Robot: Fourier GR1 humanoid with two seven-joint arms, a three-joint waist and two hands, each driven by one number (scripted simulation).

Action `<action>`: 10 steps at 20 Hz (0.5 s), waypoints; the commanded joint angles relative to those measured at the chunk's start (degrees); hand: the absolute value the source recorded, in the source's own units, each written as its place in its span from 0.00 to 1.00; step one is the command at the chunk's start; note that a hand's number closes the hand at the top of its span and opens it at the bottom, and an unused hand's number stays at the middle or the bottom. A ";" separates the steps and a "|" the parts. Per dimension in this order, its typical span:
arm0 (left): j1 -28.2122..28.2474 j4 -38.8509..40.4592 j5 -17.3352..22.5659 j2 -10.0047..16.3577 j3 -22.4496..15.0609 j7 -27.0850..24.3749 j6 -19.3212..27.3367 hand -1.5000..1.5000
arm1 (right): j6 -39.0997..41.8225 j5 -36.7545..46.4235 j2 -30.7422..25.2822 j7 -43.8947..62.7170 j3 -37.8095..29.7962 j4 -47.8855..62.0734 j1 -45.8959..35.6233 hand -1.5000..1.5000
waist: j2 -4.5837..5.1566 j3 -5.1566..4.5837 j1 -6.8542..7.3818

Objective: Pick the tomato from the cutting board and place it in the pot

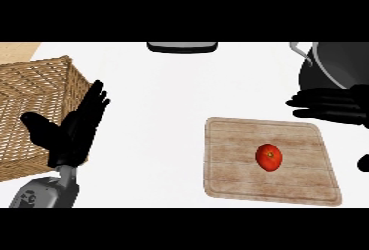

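**Tomato untouched, right hand spread above the board**

From my seat the tomato (pixel 269 157) lies on the cutting board (pixel 231 146), at about four o'clock from the view's centre, with nothing touching it. The right hand (pixel 333 105) hovers at three o'clock over the board's far right corner. Its fingers are straight and spread and hold nothing. A dark tip lower at the right edge is probably its thumb, though I can't be sure. The pot (pixel 324 68) sits at two o'clock, just beyond that hand.

My worry is the tomato: being round and smooth, it may roll off the board if fingers nudge it before closing. On the lift, the pot's rim is close (a low carry could clip it).

The left hand (pixel 72 132) rests open, fingers up, at nine o'clock before a wicker basket (pixel 29 93). A dark object (pixel 181 47) lies at twelve o'clock. Apart from the hand itself, nothing stands between tomato and pot.
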 commanded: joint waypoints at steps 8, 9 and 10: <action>1.77 -0.59 -0.61 -0.34 2.52 -0.18 -2.80 0.50 | 5.25 12.90 5.17 -0.27 3.84 3.44 -2.42 0.00 | -0.05 0.01 -0.27; 2.53 0.51 -0.86 -0.75 2.61 -1.73 -2.93 0.50 | 0.64 16.13 4.43 -1.45 5.52 2.92 2.07 0.00 | -0.06 0.03 -0.57; 2.07 -0.55 -1.89 -1.28 2.35 -0.52 -1.92 0.50 | 2.29 16.29 5.84 1.80 4.95 1.14 1.41 0.00 | -0.11 0.02 -0.59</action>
